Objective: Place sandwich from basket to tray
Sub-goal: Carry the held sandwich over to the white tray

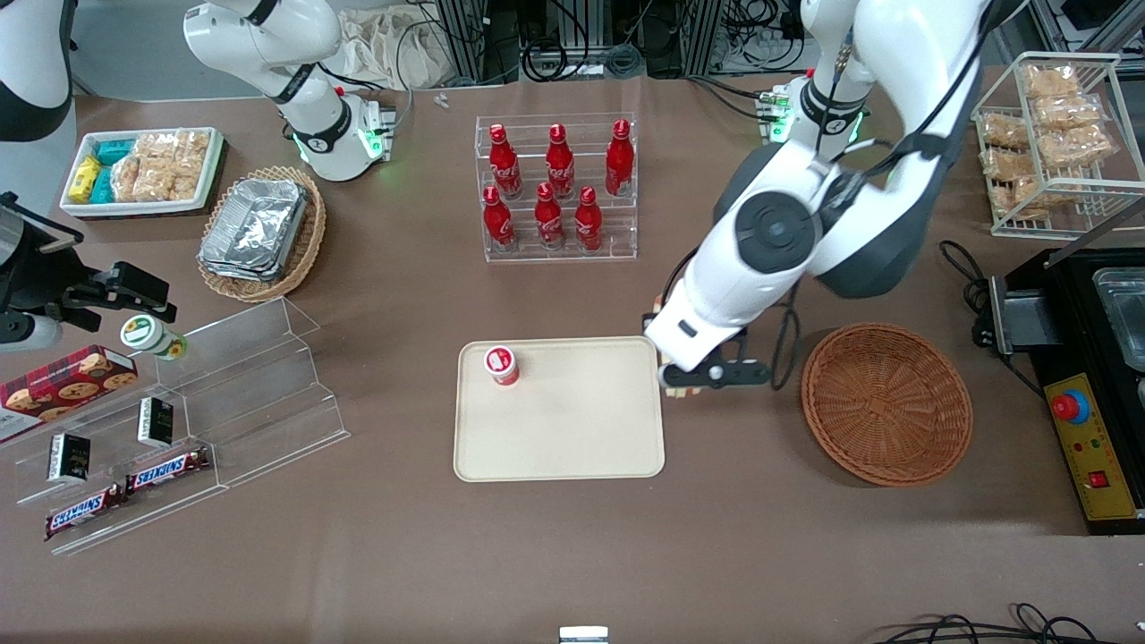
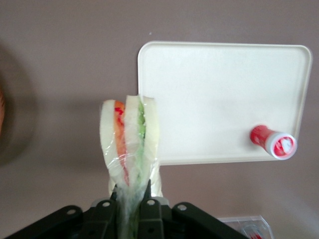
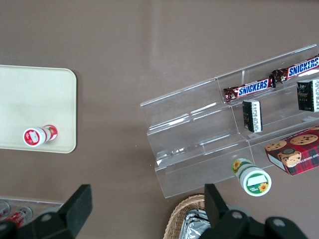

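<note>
One wrapped sandwich (image 2: pixel 130 142) is all we are carrying: the end effector (image 1: pixel 707 374) is clenched on its narrow end, and in the left wrist view the white bread with its orange and green layers sticks out from between the fingers (image 2: pixel 149 211), clear of the bench (image 1: pixel 572 555). We hang between the basket (image 1: pixel 886 402), which now shows only bare wicker, and the tray (image 1: pixel 559 438), just beside the tray's edge on the working arm's side and not yet over it. We judge the task to be in its transfer step, with the pick done and the drop still to come. On the tray a small red cup with a white lid (image 1: pixel 502 365) stands near the corner toward the parked arm's end, farther from the front camera, well apart from us. Our next move, as we see it, calls for a short sideways carry until the sandwich is over bare tray, then a lowering and release, keeping away from that cup and past the low rim.
</note>
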Motion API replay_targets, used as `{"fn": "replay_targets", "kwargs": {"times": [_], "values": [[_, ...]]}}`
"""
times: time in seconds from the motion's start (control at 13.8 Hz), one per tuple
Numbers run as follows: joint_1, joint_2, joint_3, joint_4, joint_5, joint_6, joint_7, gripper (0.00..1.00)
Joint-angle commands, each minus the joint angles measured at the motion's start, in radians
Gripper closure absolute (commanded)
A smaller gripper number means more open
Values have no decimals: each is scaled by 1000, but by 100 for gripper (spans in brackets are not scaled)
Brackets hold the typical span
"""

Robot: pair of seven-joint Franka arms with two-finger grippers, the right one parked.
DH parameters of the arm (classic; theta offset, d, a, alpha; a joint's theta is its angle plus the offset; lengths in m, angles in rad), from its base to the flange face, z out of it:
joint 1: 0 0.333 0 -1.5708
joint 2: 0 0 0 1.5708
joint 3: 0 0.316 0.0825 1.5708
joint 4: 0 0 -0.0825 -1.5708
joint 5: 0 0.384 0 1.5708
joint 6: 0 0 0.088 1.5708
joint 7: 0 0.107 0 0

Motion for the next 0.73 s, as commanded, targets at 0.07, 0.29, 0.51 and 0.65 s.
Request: {"fn": "replay_targets", "kwargs": {"times": [0.07, 0.29, 0.51, 0.65], "values": [[-75, 123, 8, 8, 147, 106, -31, 100], [-77, 192, 9, 1, 171, 228, -55, 100], [-77, 266, 9, 1, 209, 324, -55, 100], [-77, 303, 9, 1, 218, 353, -57, 100]]}}
